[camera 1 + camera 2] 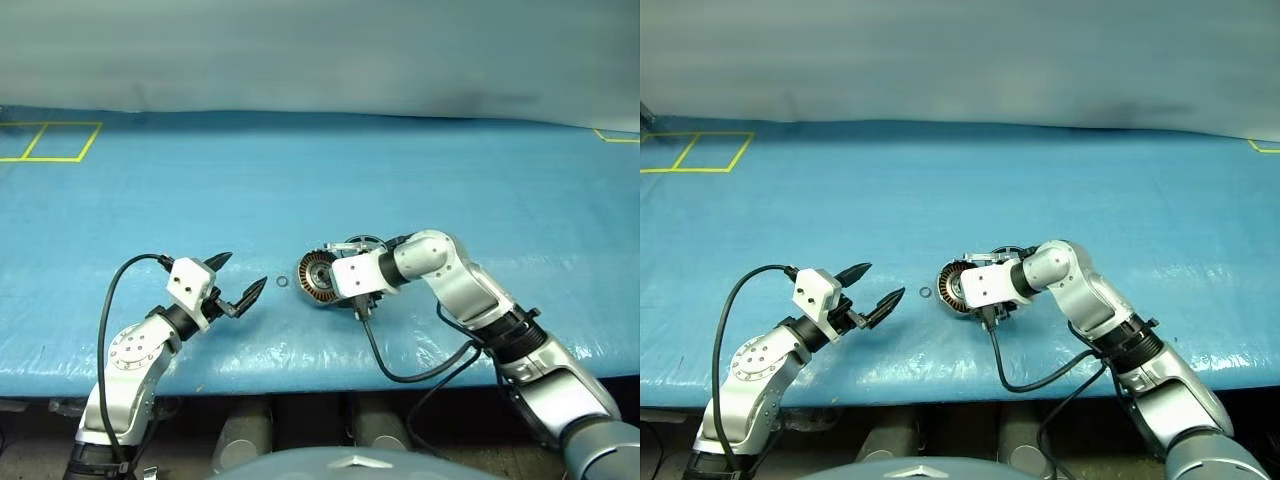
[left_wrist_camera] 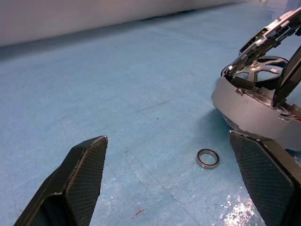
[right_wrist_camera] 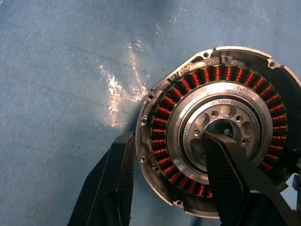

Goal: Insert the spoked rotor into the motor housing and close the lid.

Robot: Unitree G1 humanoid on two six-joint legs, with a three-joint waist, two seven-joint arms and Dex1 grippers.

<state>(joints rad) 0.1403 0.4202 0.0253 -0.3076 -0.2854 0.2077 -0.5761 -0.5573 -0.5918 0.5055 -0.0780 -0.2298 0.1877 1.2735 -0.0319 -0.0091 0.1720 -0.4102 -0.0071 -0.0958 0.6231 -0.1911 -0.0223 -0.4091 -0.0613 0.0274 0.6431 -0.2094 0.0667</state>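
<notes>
- Motor housing (image 3: 214,136) sits tipped up on the blue bench (image 1: 330,190), near the middle of the front edge.
- Right gripper (image 3: 169,181) grips the motor housing: one finger is outside the wall, one is in the pale middle hole.
- Black spoked rotor (image 2: 261,67) lies just behind it, still out.
- Left gripper (image 1: 240,279) is wide open and holds nothing.
- A small ring (image 2: 208,158) lies between them.
- Step now looks like shifting the housing.
- Next, I think, the rotor must be picked up and lined up over the copper ring.
</notes>
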